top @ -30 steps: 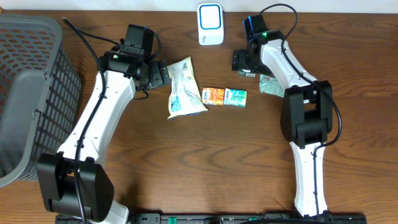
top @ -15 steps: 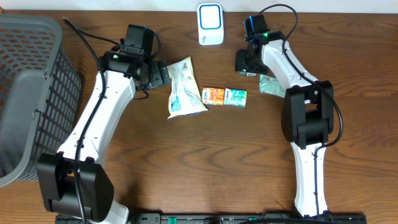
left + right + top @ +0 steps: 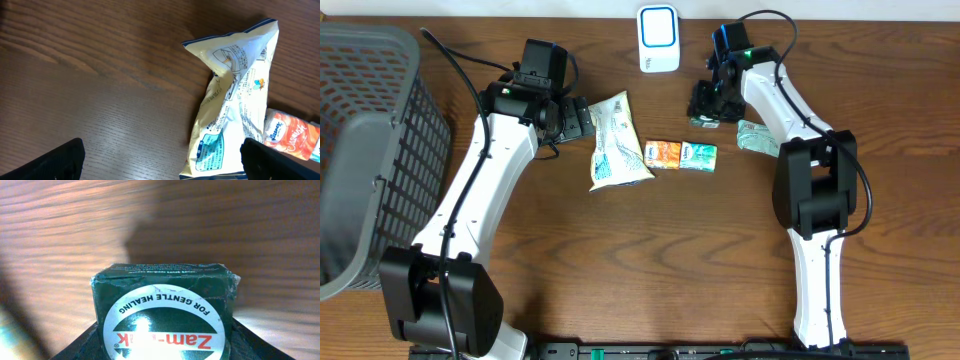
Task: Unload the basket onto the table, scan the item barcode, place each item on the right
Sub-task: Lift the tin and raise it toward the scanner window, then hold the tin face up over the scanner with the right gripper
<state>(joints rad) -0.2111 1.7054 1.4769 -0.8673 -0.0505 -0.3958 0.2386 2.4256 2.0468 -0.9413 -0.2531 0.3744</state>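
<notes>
Your right tool [image 3: 704,104] clamps the green carton [image 3: 162,311], likely light, stiff yet crushable; keep to its side walls; left tool [image 3: 587,120] gapes.

Dark green box [image 3: 162,287] with round white label, gripped in right pincer [image 3: 705,103], near white scanner [image 3: 658,38].

Basket [image 3: 360,150] sat way over at the tabletop's [image 3: 650,260] left edge, scanner [image 3: 658,38] at the back middle. Bag [image 3: 617,140] lay in the centre, a pack [image 3: 664,154] just right of it touching a second pack [image 3: 698,155], packet [image 3: 757,137] further right. Box [image 3: 162,280] sat in the right claw [image 3: 162,330], right of the scanner.
</notes>
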